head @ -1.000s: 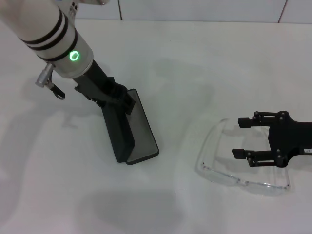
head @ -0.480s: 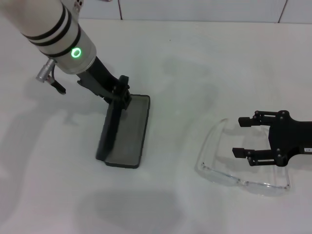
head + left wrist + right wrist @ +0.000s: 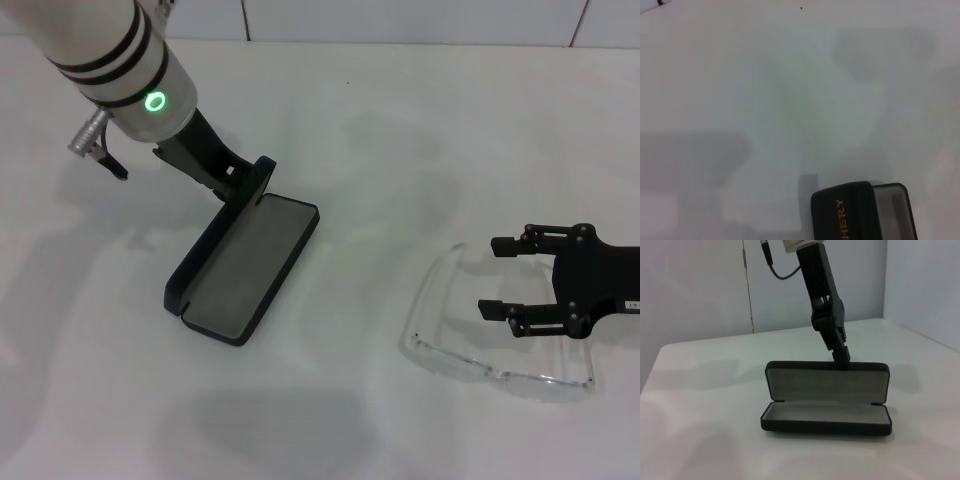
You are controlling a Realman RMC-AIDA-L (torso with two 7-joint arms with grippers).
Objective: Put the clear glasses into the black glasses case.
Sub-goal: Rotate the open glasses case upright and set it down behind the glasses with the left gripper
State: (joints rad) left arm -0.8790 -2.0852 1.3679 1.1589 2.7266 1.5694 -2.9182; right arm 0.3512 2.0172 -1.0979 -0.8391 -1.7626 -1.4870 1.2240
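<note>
**Now opening the case, with the glasses waiting**

Right now our left gripper (image 3: 248,183) is pinched on the raised lid of the black glasses case (image 3: 240,280), at the lid's top edge. In the right wrist view the case (image 3: 826,402) stands open like a book, lid upright behind the base, the gripper (image 3: 840,352) clamped on the lid's rim.

To do this step well, we judge the lid should be eased back only until the hinge holds by itself — pulling harder could tip or drag the light case across the white table (image 3: 400,130). Letting go gently matters too, so the lid does not swing shut.

Both halves of the case show grey lining and nothing else; it holds no glasses yet.

Well apart from the case, on our right, the clear glasses (image 3: 490,355) lie on the table. Our right gripper (image 3: 503,277) hovers over them with its fingers spread apart, not gripping anything. Because the glasses are fully see-through, we judge their edges will be hard to find — a slow, centred approach seems wise.
</note>
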